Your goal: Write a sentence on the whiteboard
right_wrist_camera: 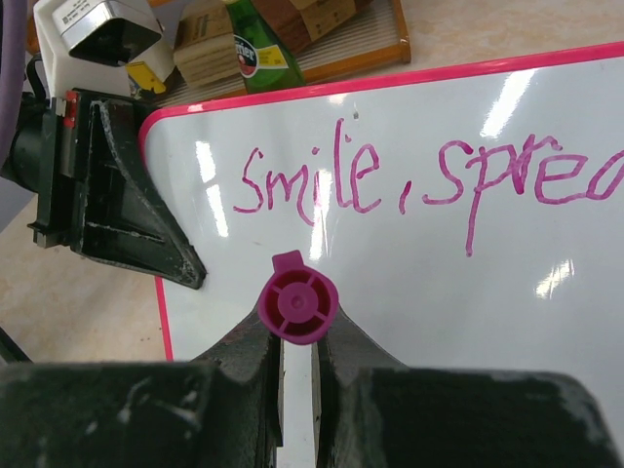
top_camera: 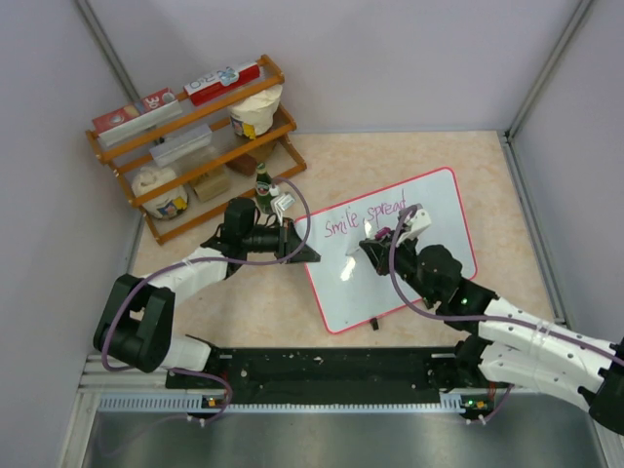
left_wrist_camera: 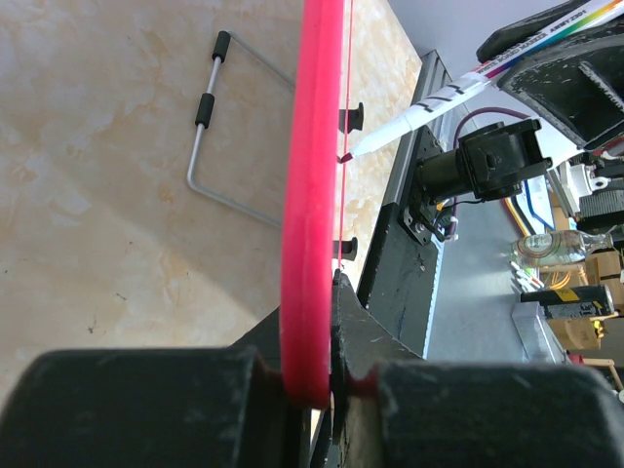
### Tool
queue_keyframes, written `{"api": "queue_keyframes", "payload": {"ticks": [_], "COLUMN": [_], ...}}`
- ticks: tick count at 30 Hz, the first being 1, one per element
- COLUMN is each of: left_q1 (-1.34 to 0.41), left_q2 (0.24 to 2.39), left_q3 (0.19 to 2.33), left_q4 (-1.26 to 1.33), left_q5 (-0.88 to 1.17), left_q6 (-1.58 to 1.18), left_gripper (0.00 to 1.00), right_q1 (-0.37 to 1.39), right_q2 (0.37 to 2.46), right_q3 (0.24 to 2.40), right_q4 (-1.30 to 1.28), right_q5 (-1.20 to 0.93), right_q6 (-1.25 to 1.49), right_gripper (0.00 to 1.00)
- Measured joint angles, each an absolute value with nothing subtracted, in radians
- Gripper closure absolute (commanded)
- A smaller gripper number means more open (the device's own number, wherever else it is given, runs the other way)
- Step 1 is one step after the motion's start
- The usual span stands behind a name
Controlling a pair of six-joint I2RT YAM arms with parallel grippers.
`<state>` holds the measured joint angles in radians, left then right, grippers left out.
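Looking down from overhead, I see the whiteboard (top_camera: 336, 288) angled across the middle of the desk (top_camera: 468, 156). The sentence (top_camera: 366, 216) runs in pink along its upper part and reads "Smile, spread". A wooden shelf rack (top_camera: 195, 127) and a green bottle (top_camera: 262, 185) stand beyond the board's left corner.

That view only hints at the grips; the wrist cameras settle them. The left wrist view shows my left end effector (left_wrist_camera: 327, 380) pinching the board's red frame (left_wrist_camera: 312, 195) edge-on. It also shows a wire stand (left_wrist_camera: 234, 127) behind the board and the marker (left_wrist_camera: 439, 102) with its tip at the writing face.

The right wrist view shows my right end effector (right_wrist_camera: 297, 370) pressed onto the marker's magenta end (right_wrist_camera: 297, 304). There the writing is cut off at "sprea".
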<state>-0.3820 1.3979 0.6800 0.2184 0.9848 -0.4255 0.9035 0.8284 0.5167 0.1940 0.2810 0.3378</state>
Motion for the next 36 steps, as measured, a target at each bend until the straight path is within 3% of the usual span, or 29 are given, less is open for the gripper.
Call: {"api": "queue_keyframes", "payload": {"ticks": [36], "left_q1": [-0.382], "left_q2": [1.398], "left_q3": [0.678], "left_q4": [0.221], "left_q5": [0.982], "left_q6": [-0.431], "left_gripper": [1.0], "right_q1": [0.907], "right_q2": [0.791], "right_q3": [0.475], "right_q4": [0.158], "right_q5": [0.287], "right_q6": [0.363], "right_gripper": [1.0]}}
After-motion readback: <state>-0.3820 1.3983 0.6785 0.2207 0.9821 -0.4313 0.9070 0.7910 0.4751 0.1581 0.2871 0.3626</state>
